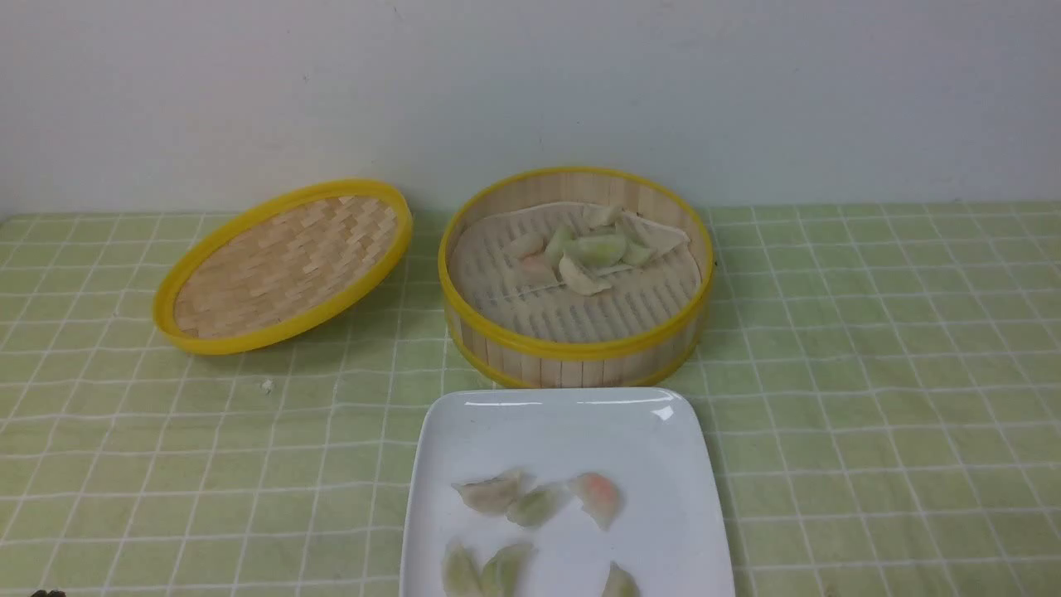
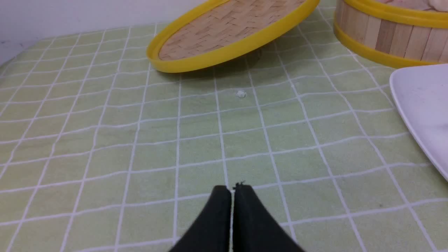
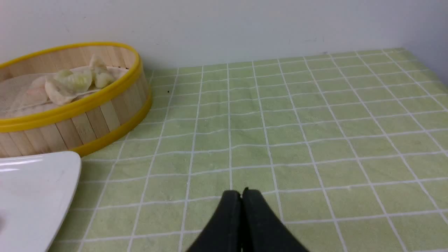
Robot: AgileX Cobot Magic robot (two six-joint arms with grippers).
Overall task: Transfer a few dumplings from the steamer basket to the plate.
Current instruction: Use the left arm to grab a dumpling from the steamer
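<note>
The steamer basket (image 1: 572,344) stands at the table's centre back, with several pale dumplings (image 1: 593,249) heaped on its liner toward the far side. In front of it lies the white square plate (image 1: 572,423), and several dumplings (image 1: 539,503) rest on its near half. My left gripper (image 2: 232,189) is shut and empty, low over the cloth to the left of the plate (image 2: 423,108). My right gripper (image 3: 241,193) is shut and empty too, over the cloth right of the plate (image 3: 35,182) and basket (image 3: 87,119). Neither arm shows in the front view.
The woven yellow-rimmed lid (image 1: 286,265) leans tilted at the back left, its edge a little apart from the basket side. A small white crumb (image 1: 267,385) lies on the green checked cloth (image 1: 870,398) in front of it. A white wall rises behind the table.
</note>
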